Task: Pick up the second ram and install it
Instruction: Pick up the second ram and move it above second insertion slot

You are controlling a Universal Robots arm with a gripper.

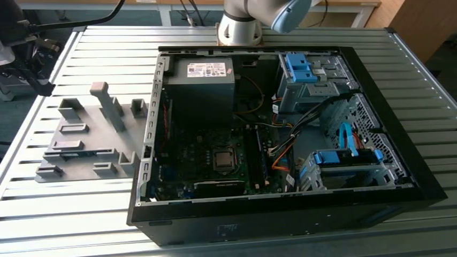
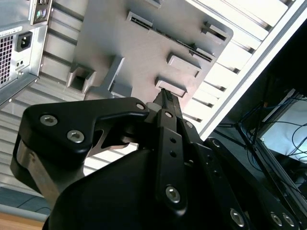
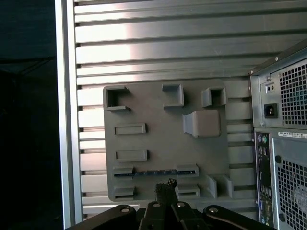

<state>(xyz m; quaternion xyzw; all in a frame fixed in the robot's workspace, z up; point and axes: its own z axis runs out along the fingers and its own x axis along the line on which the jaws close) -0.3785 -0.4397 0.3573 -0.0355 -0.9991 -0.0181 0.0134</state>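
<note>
The second ram (image 3: pixel 153 173) is a thin blue-green strip standing on edge between two grey blocks of the holder plate (image 3: pixel 158 129). In the second wrist view the second ram (image 2: pixel 173 41) is a dark line across the holder plate (image 2: pixel 134 52). In the exterior view the second ram (image 1: pixel 71 155) lies low on the holder plate (image 1: pixel 89 136), at the exterior view's left of the open computer case (image 1: pixel 400 176). My gripper (image 3: pixel 166 185) hangs well above the plate, close over the ram's line, shut with nothing in it. Its black fingers (image 2: pixel 166 103) are closed together.
A tall grey post (image 1: pixel 107 104) and several holder blocks rise from the plate. The case's rear panel (image 3: pixel 288 143) stands beside the plate. The slatted metal table ends at an edge rail (image 3: pixel 64 96). Inside the case are a power supply (image 1: pixel 203 75), cables and blue drive cages (image 1: pixel 343 160).
</note>
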